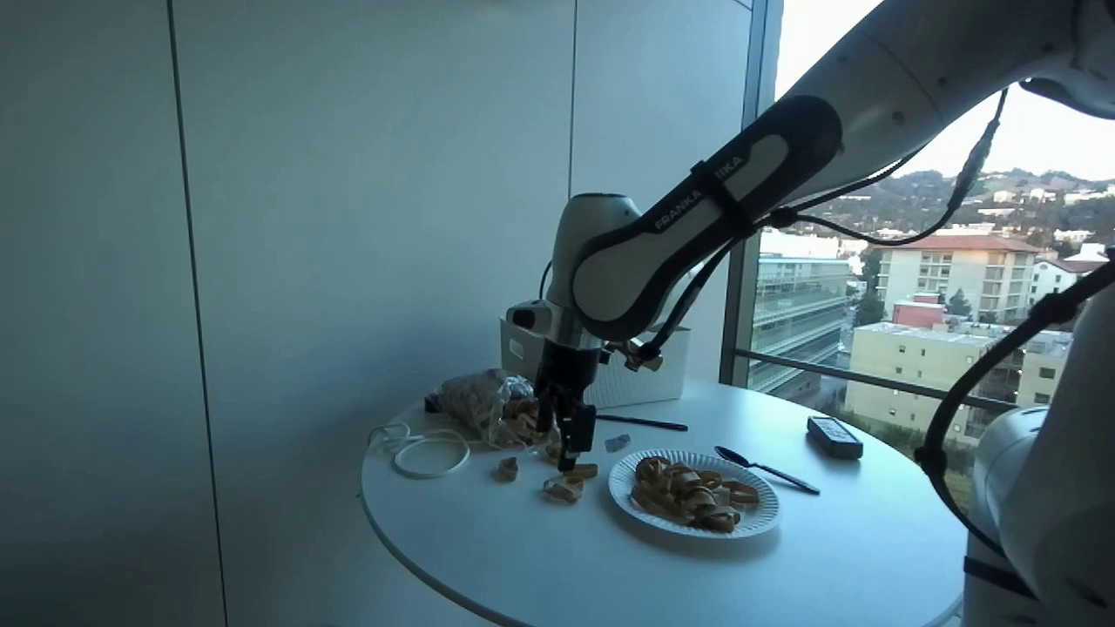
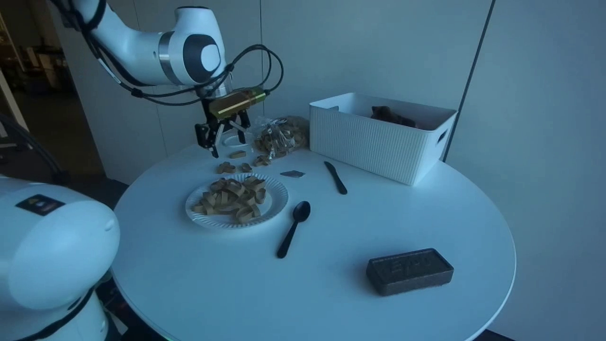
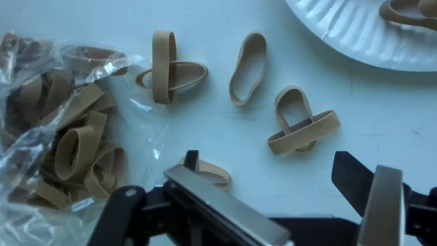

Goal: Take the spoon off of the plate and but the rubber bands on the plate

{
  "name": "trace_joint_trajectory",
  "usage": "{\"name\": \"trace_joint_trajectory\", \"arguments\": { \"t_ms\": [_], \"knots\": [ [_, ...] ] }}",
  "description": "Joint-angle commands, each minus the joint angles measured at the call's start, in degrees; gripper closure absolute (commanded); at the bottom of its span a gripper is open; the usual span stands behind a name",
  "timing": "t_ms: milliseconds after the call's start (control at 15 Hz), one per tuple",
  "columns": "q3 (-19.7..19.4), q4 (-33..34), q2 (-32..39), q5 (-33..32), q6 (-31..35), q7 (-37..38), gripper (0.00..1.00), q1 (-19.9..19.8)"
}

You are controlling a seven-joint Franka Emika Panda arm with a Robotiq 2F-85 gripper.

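The white paper plate holds a pile of wide tan rubber bands; its ribbed rim shows in the wrist view. The black spoon lies on the table beside the plate, also in an exterior view. Several loose rubber bands lie between bag and plate: a crossed pair, a single loop, another crossed pair, and a band partly hidden behind a finger. My gripper is open and empty above the table near these bands, also in both exterior views.
A clear plastic bag full of rubber bands lies near the gripper. A white basket stands at the back. A black knife, a small clear scrap, a dark block and a coiled white cable lie on the table.
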Motion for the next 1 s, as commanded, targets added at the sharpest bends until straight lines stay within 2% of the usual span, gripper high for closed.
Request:
{"name": "trace_joint_trajectory", "arguments": {
  "t_ms": [0, 267, 467, 600, 733, 800, 867, 933],
  "knots": [
    [2.36, 4.51, 5.64, -0.81, 0.64, 11.44, 0.0, -3.16],
    [3.64, 7.18, 10.18, -5.37, -0.02, 25.59, 0.0, -5.35],
    [4.29, 8.52, 12.44, -12.45, -1.47, 37.95, 0.0, -6.45],
    [4.27, 9.55, 13.68, -12.94, -3.43, 41.36, 0.0, -6.34],
    [4.21, 10.34, 14.45, -9.37, -5.53, 39.14, 0.0, -5.95],
    [4.23, 10.51, 14.6, -8.61, -5.81, 38.18, 0.25, -5.92],
    [4.31, 10.66, 14.65, -7.7, -6.07, 37.15, 0.26, -5.82],
    [4.44, 10.79, 14.68, -7.5, -6.39, 36.92, 0.32, -5.77]
  ]
}}
